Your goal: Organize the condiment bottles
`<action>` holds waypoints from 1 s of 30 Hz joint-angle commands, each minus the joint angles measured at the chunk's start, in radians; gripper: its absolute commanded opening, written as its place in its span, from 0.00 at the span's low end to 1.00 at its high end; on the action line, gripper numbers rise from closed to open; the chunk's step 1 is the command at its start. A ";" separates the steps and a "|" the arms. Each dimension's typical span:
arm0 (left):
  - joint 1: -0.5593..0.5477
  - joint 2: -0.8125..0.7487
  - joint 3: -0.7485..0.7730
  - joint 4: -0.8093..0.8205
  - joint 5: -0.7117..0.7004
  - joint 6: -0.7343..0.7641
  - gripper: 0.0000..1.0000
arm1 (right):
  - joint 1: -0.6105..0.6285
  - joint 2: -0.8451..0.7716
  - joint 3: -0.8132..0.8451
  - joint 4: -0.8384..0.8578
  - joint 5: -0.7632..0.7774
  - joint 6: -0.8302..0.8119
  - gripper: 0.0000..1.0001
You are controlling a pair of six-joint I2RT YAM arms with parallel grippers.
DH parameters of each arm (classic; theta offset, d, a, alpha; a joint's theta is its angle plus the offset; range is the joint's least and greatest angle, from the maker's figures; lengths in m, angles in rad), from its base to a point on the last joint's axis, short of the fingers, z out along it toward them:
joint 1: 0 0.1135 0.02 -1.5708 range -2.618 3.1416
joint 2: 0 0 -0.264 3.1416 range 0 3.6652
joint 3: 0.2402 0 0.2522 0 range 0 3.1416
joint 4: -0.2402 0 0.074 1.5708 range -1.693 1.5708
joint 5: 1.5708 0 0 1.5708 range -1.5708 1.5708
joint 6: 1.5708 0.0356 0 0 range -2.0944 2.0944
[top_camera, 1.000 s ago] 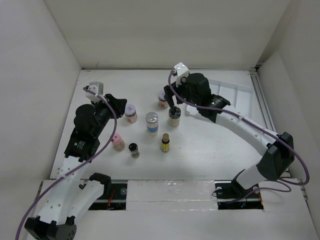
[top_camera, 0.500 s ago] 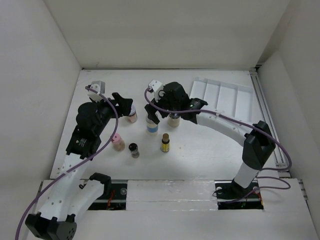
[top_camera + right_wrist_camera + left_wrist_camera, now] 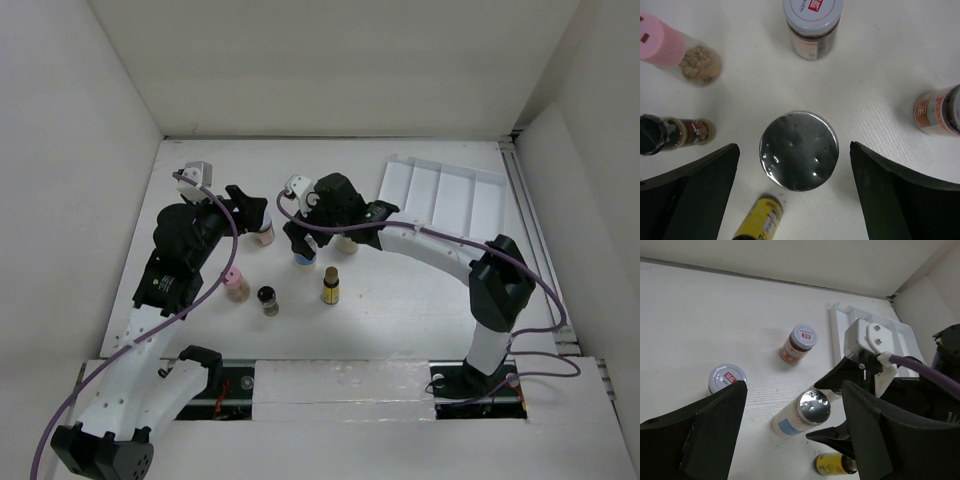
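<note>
Several condiment bottles stand mid-table. My right gripper (image 3: 303, 236) (image 3: 795, 167) hovers open straight above the silver-capped, blue-labelled bottle (image 3: 305, 255) (image 3: 799, 150) (image 3: 812, 407), a gap on each side of the cap. My left gripper (image 3: 252, 212) (image 3: 795, 432) is open beside a red-white capped jar (image 3: 263, 232) (image 3: 725, 377), holding nothing. Nearby are the yellow bottle (image 3: 330, 288) (image 3: 760, 220), the black-capped bottle (image 3: 268, 299) (image 3: 670, 132), the pink-capped bottle (image 3: 235, 284) (image 3: 662, 47), and two more jars (image 3: 812, 25) (image 3: 940, 110).
A white compartment tray (image 3: 445, 195) (image 3: 840, 330) lies at the back right, behind the right arm. White walls enclose the table on three sides. The right arm hides part of one jar (image 3: 348, 241) from above.
The right gripper moved left from the jar near the tray to above the silver-capped bottle. The left gripper's jaws opened wider beside the red-white capped jar.
</note>
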 commanded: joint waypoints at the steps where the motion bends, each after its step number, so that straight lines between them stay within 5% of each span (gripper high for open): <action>1: -0.002 -0.003 0.004 0.050 0.027 0.003 0.73 | 0.004 0.022 0.041 0.048 0.033 -0.012 0.94; 4: -0.002 -0.003 0.004 0.039 0.018 0.003 0.73 | 0.004 0.033 0.041 0.081 0.033 -0.003 0.78; 5: -0.002 -0.003 0.004 0.039 0.018 0.003 0.73 | 0.004 0.033 0.051 0.081 0.023 -0.003 0.57; 7: -0.002 -0.014 0.004 0.048 0.031 0.003 0.73 | 0.004 0.022 0.051 0.102 0.023 -0.003 0.47; 14: -0.002 -0.014 0.004 0.048 0.042 0.003 0.73 | -0.017 -0.146 0.100 0.209 0.117 0.006 0.47; 19: -0.002 -0.038 0.004 0.048 0.053 0.003 0.73 | -0.210 -0.191 0.148 0.266 0.179 0.006 0.47; 30: -0.002 -0.049 -0.006 0.047 0.053 -0.007 0.73 | -0.552 0.039 0.316 0.177 0.158 0.063 0.47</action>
